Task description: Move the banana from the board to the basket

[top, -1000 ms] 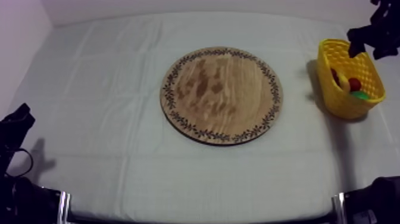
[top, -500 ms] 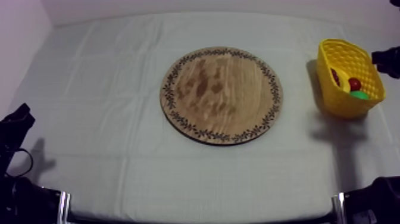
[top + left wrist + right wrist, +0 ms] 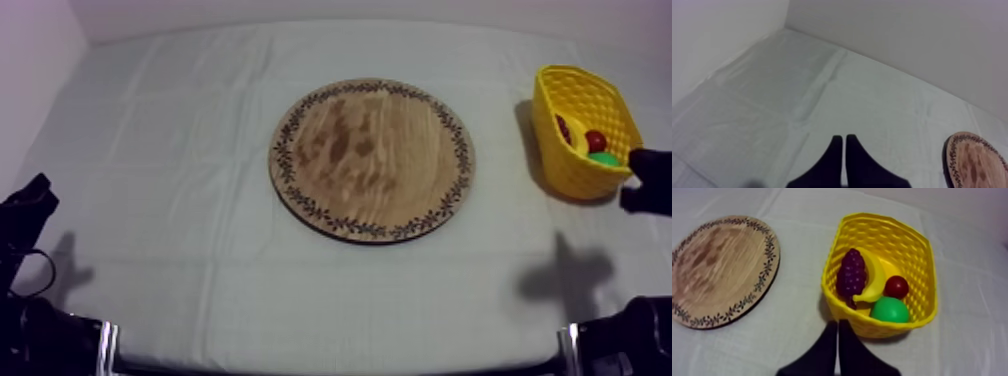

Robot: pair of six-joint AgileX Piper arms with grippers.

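Observation:
The banana lies inside the yellow basket, between a bunch of grapes and a small red fruit. A green fruit sits at the basket's near wall. My right gripper hangs just in front of the basket, shut on nothing, its fingers together as a narrow wedge. From above, the right gripper is at the table's right edge, just nearer than the basket. The wooden board is bare. My left gripper is shut over the cloth, held well above it at the left.
The board's patterned rim lies to the right of my left gripper. Open cloth spreads all around the board, and the basket stands near the table's right edge. A wall rises behind the table.
My right gripper has drawn back from above the basket toward the near right side and its fingers have closed. The left arm has not moved.

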